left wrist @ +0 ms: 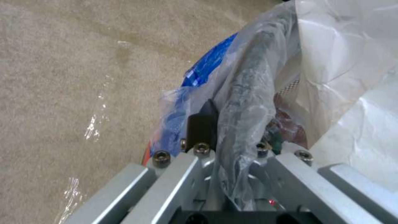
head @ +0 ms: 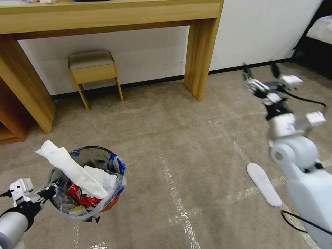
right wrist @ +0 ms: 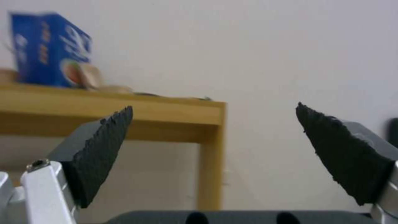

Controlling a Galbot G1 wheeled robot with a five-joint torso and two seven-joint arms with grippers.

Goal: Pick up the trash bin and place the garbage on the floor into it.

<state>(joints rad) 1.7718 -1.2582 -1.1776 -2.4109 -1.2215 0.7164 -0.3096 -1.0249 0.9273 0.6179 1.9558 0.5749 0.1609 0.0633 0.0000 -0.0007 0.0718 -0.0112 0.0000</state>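
Near left: left gripper [head: 55,189] [left wrist: 232,130] clamping the rim of the trash bin [head: 112,203] [left wrist: 248,77], fingers pinching the dark edge through the bag. Holding the bin low at the left, above the floor [head: 193,138] [left wrist: 62,77]; impossible to tell whether its base is touching the carpet.

Bin: small, round, red, lined with a crinkly clear bag showing blue print [head: 119,164] [left wrist: 209,62]. Carrying a long white crumpled sheet [head: 74,167] sticking out over the rim toward the left, a crushed red can or wrapper [head: 81,196] beneath it, further scraps lower down.

Near right: flat white slipper [head: 264,184] lying on the beige carpet among shiny tape lines [head: 178,200], just beside the right arm.

Middle right: right gripper [head: 261,71] [right wrist: 213,149] hanging raised in the air, dark toothed fingers [right wrist: 104,149] spread wide, gripping nothing.

Far: wooden desk [head: 200,52] [right wrist: 166,115] standing against the white wall, small padded stool [head: 91,71] tucked underneath, blue carton [right wrist: 49,49] sitting on top.
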